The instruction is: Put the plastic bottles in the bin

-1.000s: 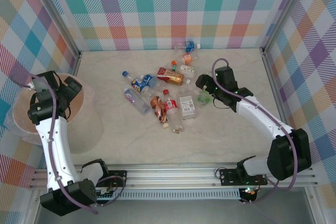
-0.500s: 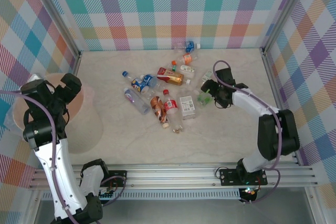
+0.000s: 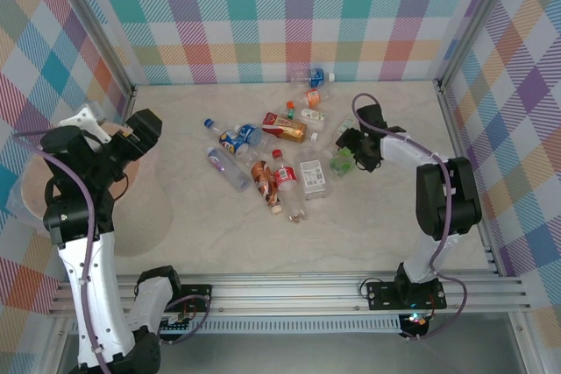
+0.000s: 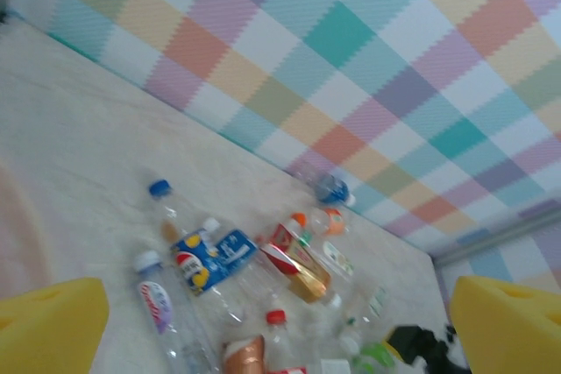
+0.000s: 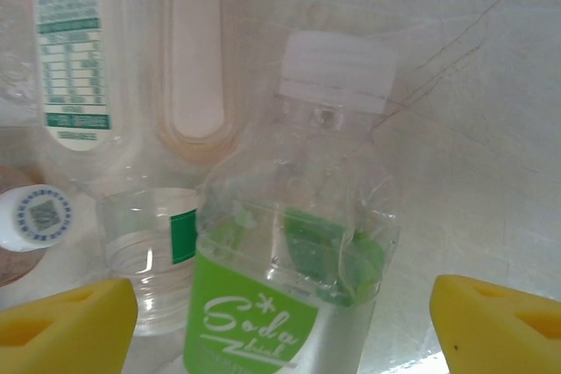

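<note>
— What's different from a second ago?

— Mostly the left arm. Its left gripper point(image 3: 142, 129) hung over the mouth of the large round pale pink translucent bin point(image 3: 149, 208). Now it is lifted and turned toward the table, jaws spread wide and holding nothing. The right arm has folded up at the elbow, and the right gripper point(image 5: 280, 317) has drawn its jaws in around the small clear plastic bottle with a green label and white cap point(image 5: 289, 260). Pale table shows between each yellow fingertip point(image 5: 66, 317) and the bottle's sides, so the jaws straddle it without touching.

— What can't you make out?

— The bin is partly behind the left arm, so only a stretch of rim and side wall shows. The green-labelled bottle's lower end is cut off at the bottom edge of the right wrist view, and from overhead the black gripper covers part of it. The left wrist picture is blurred — the labels there can't be read.

— And the look of things?

— The heap of small clear plastic bottles point(image 3: 267, 151) lies toward the far middle of the cream marbled table top point(image 3: 263, 234), well apart from the bin. The green-labelled one is at the heap's right edge. Their walls are thin, see-through and ridged, some crumpled, with red, blue, orange or white caps. Beside the green one lies a clear bottle with a white printed label point(image 5: 74, 50). The pastel checked walls point(image 3: 263, 15) enclose the table on three sides.
</note>
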Available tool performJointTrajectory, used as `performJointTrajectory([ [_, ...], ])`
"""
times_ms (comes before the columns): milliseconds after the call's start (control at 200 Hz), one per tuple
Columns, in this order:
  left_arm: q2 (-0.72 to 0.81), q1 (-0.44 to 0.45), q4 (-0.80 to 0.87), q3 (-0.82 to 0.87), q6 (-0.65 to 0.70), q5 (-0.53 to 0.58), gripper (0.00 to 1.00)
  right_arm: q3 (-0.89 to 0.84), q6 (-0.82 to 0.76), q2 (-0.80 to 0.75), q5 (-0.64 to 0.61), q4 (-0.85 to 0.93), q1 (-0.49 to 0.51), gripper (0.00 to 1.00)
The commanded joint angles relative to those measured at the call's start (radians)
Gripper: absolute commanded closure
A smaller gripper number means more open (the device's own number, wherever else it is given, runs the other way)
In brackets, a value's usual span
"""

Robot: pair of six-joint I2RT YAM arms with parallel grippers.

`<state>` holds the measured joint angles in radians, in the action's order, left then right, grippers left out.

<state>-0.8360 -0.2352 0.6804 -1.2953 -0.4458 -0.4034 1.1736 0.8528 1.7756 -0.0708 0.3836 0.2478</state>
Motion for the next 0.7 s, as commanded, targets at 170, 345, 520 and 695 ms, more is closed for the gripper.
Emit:
performJointTrajectory([
  [170, -0.075, 0.203, -0.065, 0.013, 0.016, 0.071, 0.0, 0.028, -0.005, 0.076, -0.014, -0.011, -0.007, 0.18],
  [345, -0.146, 0.348, -0.079, -0.013, 0.039, 0.15, 0.0, -0.017, 0.029, 0.091, -0.039, -0.08, -0.014, 0.24],
  [520, -0.239, 0.479, -0.085, -0.049, 0.05, 0.206, 0.0, -0.057, 0.032, 0.065, -0.063, -0.124, -0.016, 0.33],
  [695, -0.324, 0.582, -0.084, -0.082, 0.062, 0.257, 0.0, -0.142, -0.012, -0.032, -0.095, -0.224, -0.018, 0.43],
])
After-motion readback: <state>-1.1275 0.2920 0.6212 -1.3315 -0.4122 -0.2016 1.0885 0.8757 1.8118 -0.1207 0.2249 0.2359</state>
